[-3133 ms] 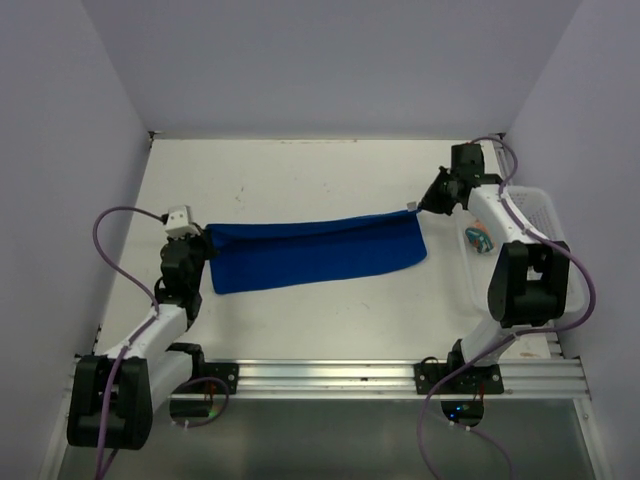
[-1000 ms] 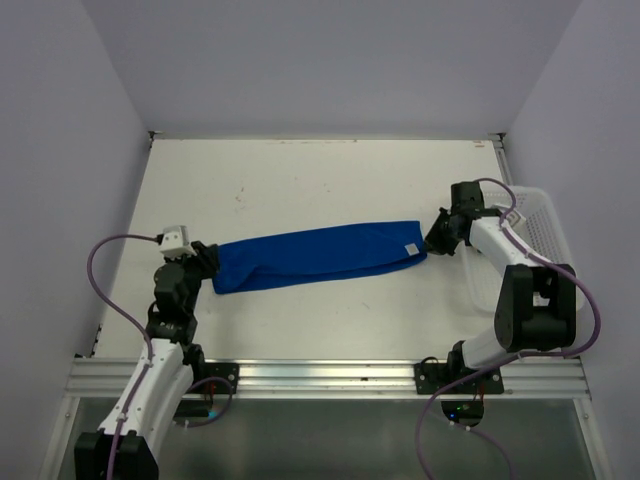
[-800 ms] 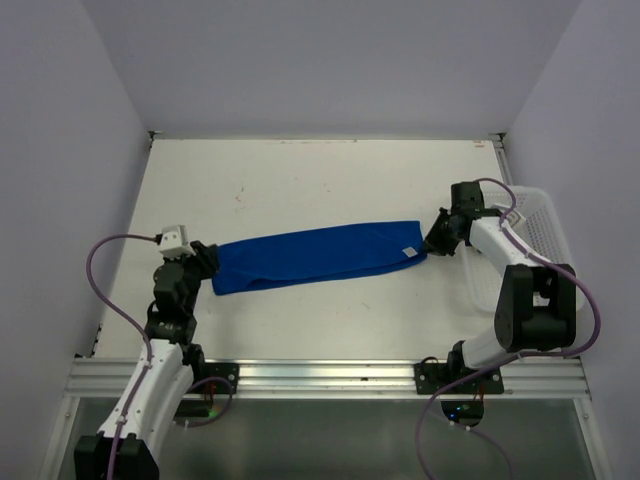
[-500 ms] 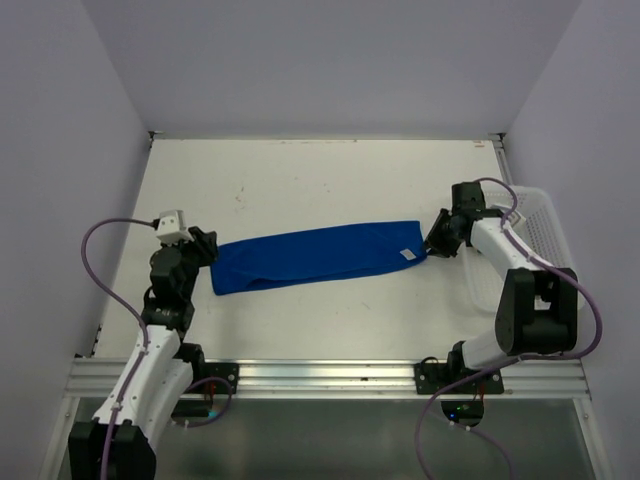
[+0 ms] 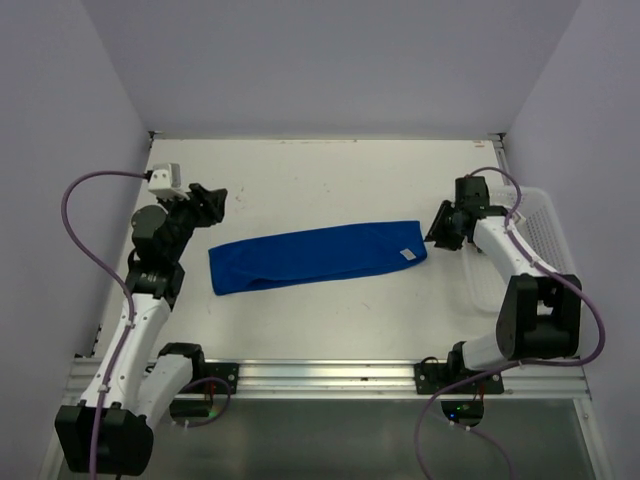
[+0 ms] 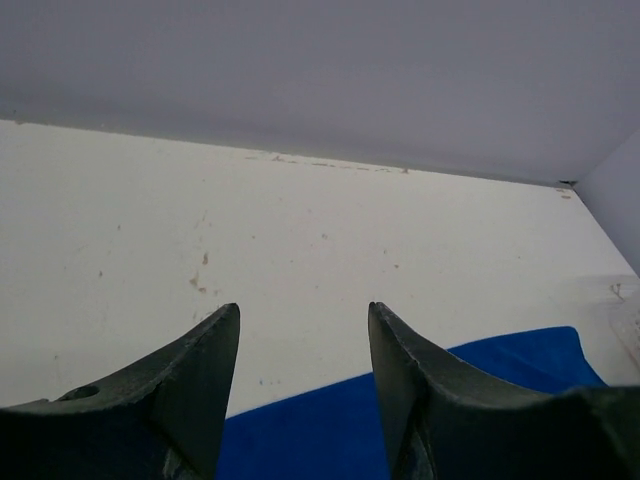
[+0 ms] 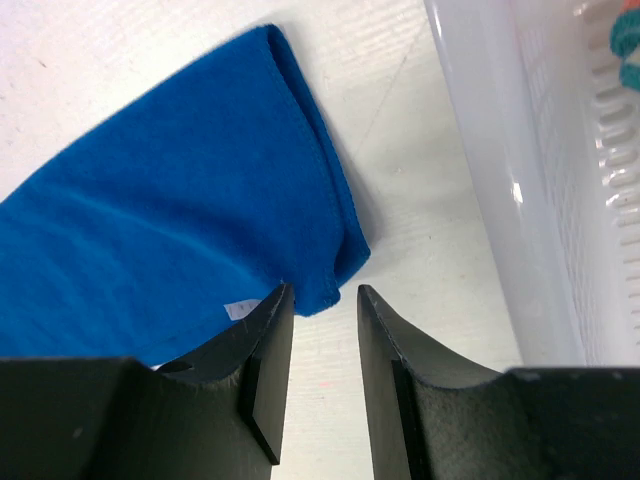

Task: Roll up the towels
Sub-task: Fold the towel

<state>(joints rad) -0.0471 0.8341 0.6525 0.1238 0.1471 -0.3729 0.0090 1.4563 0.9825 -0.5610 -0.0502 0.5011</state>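
The plain blue towel [image 5: 315, 256] lies on the table as a long folded strip running left to right, with a small white tag near its right end. My left gripper [image 5: 208, 197] hangs open above and behind the strip's left end, nothing between its fingers [image 6: 303, 310]; the blue towel [image 6: 350, 430] shows below them. At the towel's right end my right gripper [image 5: 436, 234] is open, low over the table. In the right wrist view the blue towel's corner [image 7: 335, 270] lies just beyond the fingertips [image 7: 323, 292], ungripped. Only a sliver of the patterned towel [image 7: 630, 50] shows, inside the basket.
A white plastic mesh basket [image 5: 548, 215] stands along the table's right edge, close beside my right arm, with its wall [image 7: 500, 170] just right of the fingers. Grey walls close the table in at the back and on both sides. A metal rail runs along the front.
My left gripper has let go of the towel's left end, opened, and risen and moved back. The right gripper has opened off the right end. The towel lies still.
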